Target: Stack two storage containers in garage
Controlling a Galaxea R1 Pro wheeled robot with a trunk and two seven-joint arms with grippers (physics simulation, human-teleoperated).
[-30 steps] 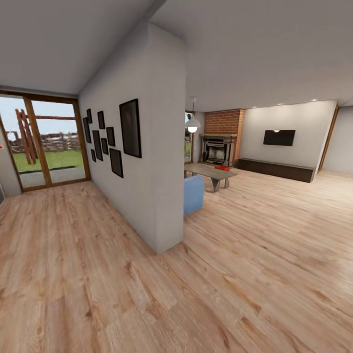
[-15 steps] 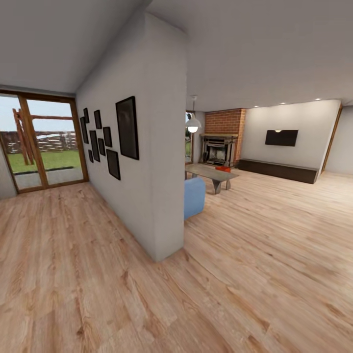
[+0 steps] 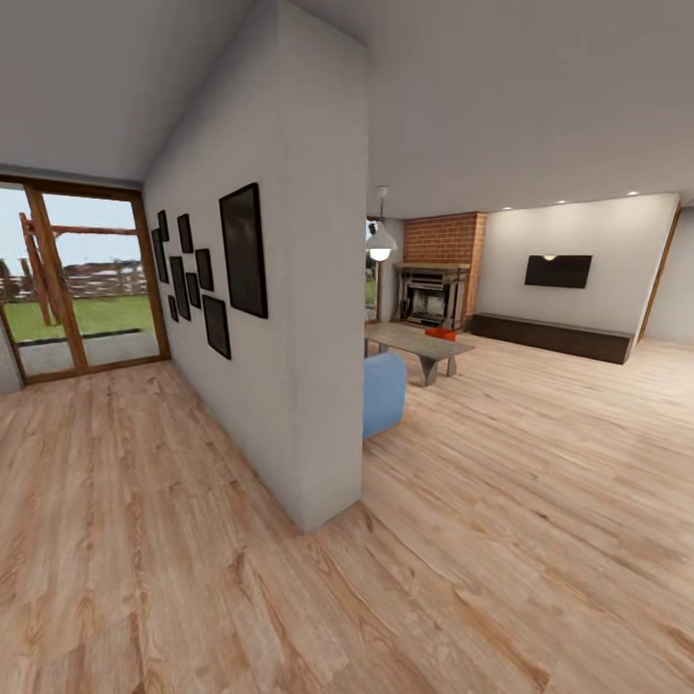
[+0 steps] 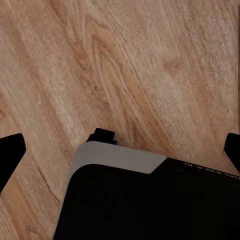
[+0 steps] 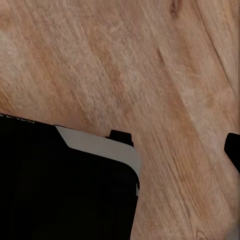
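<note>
Head view: one storage container [image 3: 440,333], orange-red, sits on the floor behind the low table [image 3: 414,343] before the brick fireplace [image 3: 436,280]. Left gripper [image 4: 120,150] spread over wood-plank floor [image 4: 140,65]; right gripper: the same.

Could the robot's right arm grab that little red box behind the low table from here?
Probably not. The red box sits on the floor behind the table, far across the room, while the right gripper hangs over bare wood floor.

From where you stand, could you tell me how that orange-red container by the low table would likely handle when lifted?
The orange-red container looks small and boxy next to the low table, so probably light and unlikely to roll. Too distant to judge wall stiffness or grip.
</note>
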